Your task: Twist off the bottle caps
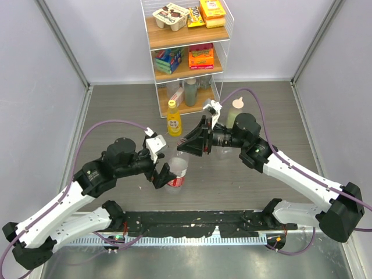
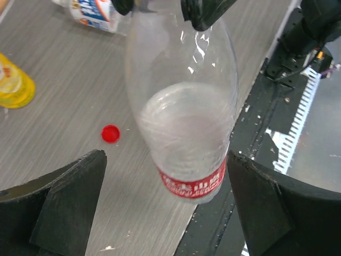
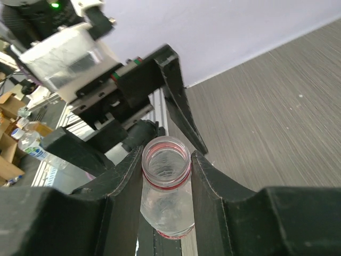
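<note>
Left gripper (image 1: 162,175): my fingers spread wide, gripping nothing, either side of the red-label bottle (image 1: 176,177).
Red cap (image 2: 111,133): off, lying on the table (image 1: 116,110) at the bottle's nine o'clock in my left wrist view.
Red-label bottle: near the table's six o'clock edge, mouth open.
Right gripper (image 3: 166,160): clamped tight on the bottle's neck.

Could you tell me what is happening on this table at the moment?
The right gripper is shut on the neck of a clear plastic bottle with a red label, whose mouth is open. Its small red screw cap lies on the grey table nearby. The left gripper stands open around the bottle's lower body. A yellow-orange juice bottle stands behind, its yellow cap on.
</note>
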Tool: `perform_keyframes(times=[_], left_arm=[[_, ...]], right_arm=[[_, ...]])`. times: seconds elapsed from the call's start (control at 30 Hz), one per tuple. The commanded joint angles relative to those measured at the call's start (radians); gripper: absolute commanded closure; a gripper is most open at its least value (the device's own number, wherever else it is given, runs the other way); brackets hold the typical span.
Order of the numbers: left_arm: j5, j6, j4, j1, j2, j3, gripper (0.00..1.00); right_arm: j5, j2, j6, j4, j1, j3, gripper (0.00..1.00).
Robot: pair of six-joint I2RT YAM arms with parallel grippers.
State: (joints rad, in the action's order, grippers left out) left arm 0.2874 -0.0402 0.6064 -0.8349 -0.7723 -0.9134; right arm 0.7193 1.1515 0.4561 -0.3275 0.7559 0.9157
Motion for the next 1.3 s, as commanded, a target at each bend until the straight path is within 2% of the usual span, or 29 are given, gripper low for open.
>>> perform_keyframes(times=[0.0, 0.1, 0.2, 0.57, 0.7, 1.03, 1.27], left_arm=[[-0.143, 0.007, -0.043, 0.003, 0.056, -0.005, 0.0], [-0.218, 0.003, -0.046, 0.003, 0.093, -0.002, 0.0], [-0.336, 0.002, -0.06, 0.003, 0.129, 0.008, 0.0], [-0.77, -0.041, -0.066, 0.003, 0.179, 0.033, 0.0], [-0.878, -0.056, -0.042, 0.003, 0.151, 0.019, 0.0], [-0.984, -0.076, -0.023, 0.003, 0.123, 0.018, 0.01], [-0.981, -0.081, -0.02, 0.003, 0.117, 0.018, 0.0]], right_arm=[[-0.11, -0.007, -0.123, 0.152, 0.019, 0.098, 0.98], [-0.21, 0.007, -0.175, 0.235, 0.039, 0.14, 0.98], [-0.268, 0.016, -0.198, 0.237, 0.056, 0.141, 0.98], [-0.477, 0.048, -0.227, 0.073, 0.085, 0.083, 0.98], [-0.512, 0.098, -0.266, 0.039, 0.124, 0.089, 0.98], [-0.701, 0.231, -0.352, -0.068, 0.23, 0.124, 0.98], [-0.824, 0.336, -0.379, -0.18, 0.284, 0.152, 0.98]])
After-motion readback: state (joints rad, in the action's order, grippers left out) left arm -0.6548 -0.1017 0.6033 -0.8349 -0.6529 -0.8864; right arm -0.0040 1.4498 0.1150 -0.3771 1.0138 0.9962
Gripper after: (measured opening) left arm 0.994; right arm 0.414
